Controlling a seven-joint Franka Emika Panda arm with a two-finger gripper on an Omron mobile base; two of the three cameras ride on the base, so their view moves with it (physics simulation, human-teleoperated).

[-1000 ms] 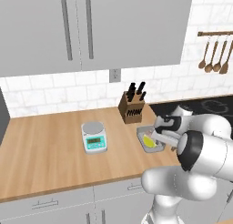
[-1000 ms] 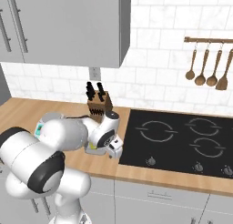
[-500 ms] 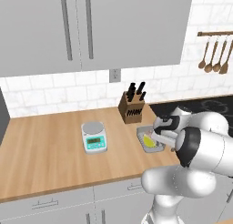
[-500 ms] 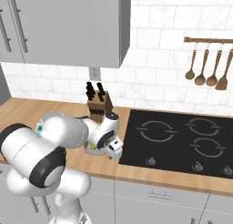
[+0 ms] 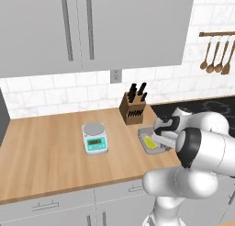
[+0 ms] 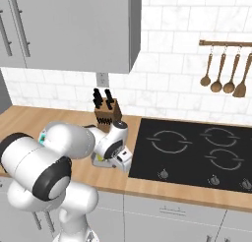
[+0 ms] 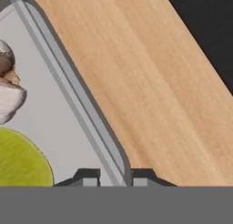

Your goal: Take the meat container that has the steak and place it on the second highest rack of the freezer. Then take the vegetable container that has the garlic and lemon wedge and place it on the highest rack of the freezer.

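The vegetable container (image 5: 148, 142) lies on the wooden counter just left of the cooktop, with the yellow-green lemon wedge (image 5: 150, 143) inside. The hand view shows the tray's rim (image 7: 77, 100), the lemon wedge (image 7: 20, 160) and the pale garlic (image 7: 9, 98) up close. My gripper (image 7: 116, 176) is down at the tray's right edge, its two fingertips (image 7: 88, 175) pressed on either side of the rim, shut on it. In the right base view the hand (image 6: 119, 155) covers most of the tray (image 6: 100, 160). The meat container, the steak and the freezer are out of view.
A knife block (image 5: 133, 110) stands behind the tray. A white kitchen scale (image 5: 95, 138) sits to its left. The black cooktop (image 6: 197, 147) begins right beside the tray. Wooden utensils (image 6: 224, 74) hang on the wall, and grey cabinets (image 5: 78, 27) hang overhead.
The hand has sunk a little lower onto the tray's edge. The tray and the base have stayed where they were.
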